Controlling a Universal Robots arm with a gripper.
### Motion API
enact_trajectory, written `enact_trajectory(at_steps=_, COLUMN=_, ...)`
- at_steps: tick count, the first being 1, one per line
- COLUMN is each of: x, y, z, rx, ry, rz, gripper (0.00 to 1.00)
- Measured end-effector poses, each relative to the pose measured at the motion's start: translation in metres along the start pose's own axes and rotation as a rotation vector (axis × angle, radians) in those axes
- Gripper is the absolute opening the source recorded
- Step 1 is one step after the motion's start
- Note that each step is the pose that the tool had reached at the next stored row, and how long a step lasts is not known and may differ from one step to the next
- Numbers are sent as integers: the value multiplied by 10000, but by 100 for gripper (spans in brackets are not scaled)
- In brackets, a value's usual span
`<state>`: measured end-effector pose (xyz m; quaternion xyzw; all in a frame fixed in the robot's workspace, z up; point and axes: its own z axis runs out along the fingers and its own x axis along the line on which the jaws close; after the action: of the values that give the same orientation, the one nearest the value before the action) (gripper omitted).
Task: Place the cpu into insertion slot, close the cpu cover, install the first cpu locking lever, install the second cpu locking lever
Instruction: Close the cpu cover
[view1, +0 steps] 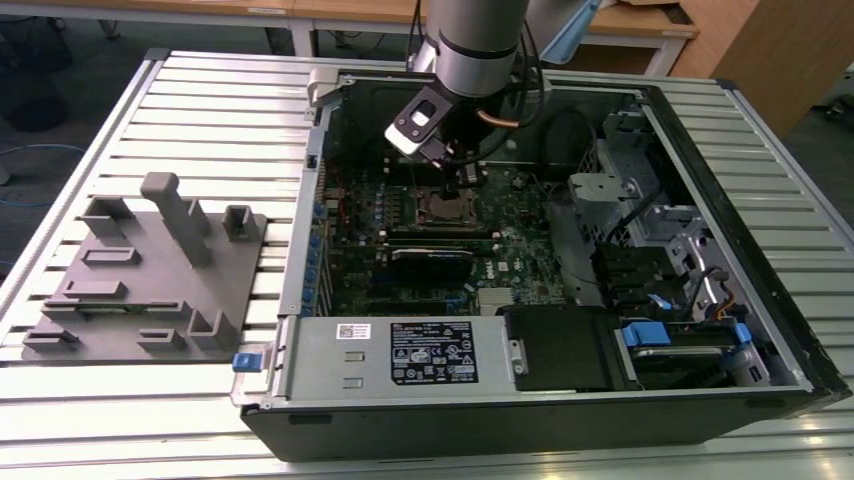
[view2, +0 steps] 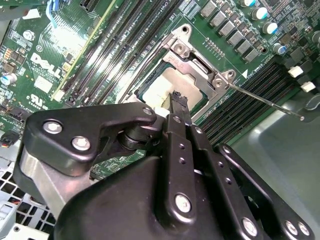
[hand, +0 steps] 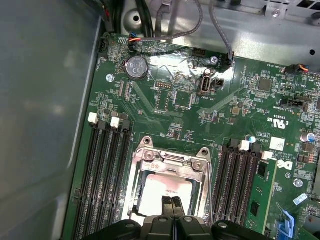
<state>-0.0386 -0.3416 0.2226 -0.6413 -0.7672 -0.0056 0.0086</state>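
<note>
Gripper (hand: 172, 201) fingers together, just above the dull silver cpu (hand: 155, 192) framed by the metal cpu cover (hand: 172, 162). The second wrist view adds a thin wire locking lever (view2: 265, 102) alongside.

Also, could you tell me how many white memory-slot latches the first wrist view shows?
4. Two white latches sit on one side of the cpu cover, two on the other. More may be hidden at the slots' far ends.
</note>
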Motion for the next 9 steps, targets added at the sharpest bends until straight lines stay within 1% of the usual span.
enact_trajectory(at_steps=2, x=0, y=0, z=0, rx=1, ry=1, rz=-82, gripper=11)
enact_trajectory(at_steps=9, x=0, y=0, z=0, rx=1, ry=1, rz=-112, gripper=11)
